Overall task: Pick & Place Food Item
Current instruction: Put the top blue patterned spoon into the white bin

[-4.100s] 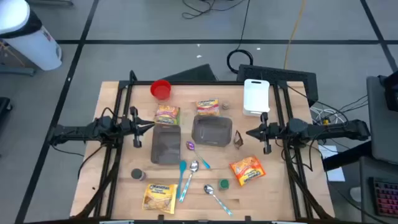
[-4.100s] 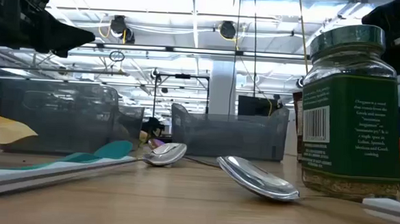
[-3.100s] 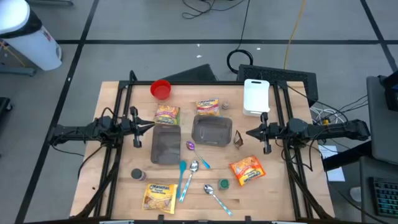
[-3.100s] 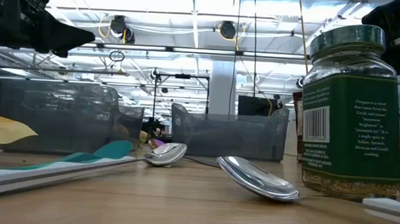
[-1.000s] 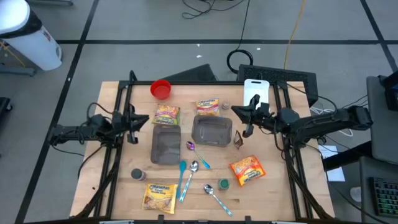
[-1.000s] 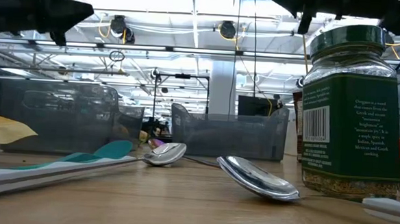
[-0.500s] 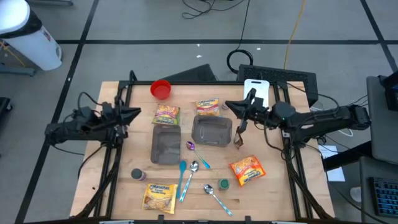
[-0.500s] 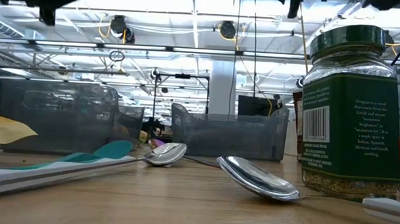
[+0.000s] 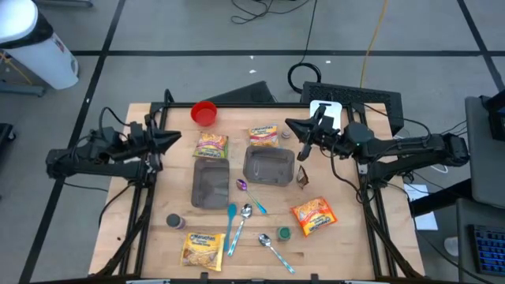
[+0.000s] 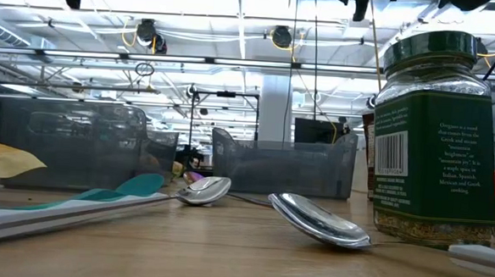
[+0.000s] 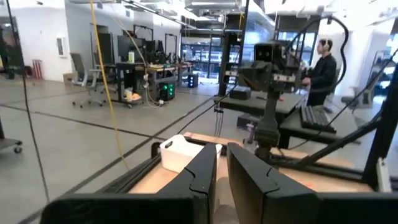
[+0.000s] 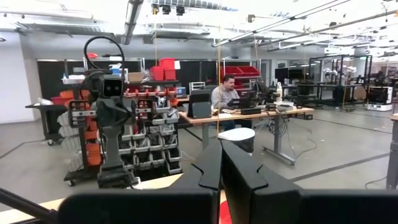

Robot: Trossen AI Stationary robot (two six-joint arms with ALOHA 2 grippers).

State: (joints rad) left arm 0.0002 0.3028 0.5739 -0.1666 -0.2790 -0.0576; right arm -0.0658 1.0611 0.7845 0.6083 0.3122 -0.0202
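Several ramen packets lie flat on the wooden table: one by the left grey tub, one beyond the right grey tub, an orange one at the near right, and a yellow one at the near left. My left gripper hovers high over the table's left side, its fingers almost together with nothing between them. My right gripper hovers high near the far packet, shut and empty. Both point roughly level, toward each other.
A red cup stands at the far left and a white bin at the far right. Spoons and a teal utensil lie near the middle front. A green spice jar and a small dark jar stand near the front.
Both arms have lifted from their resting height. My left gripper has gone up and a little toward the far edge. My right gripper has gone up and toward the far left, nearer the far packet. In the low view both have risen almost out of the picture's top.
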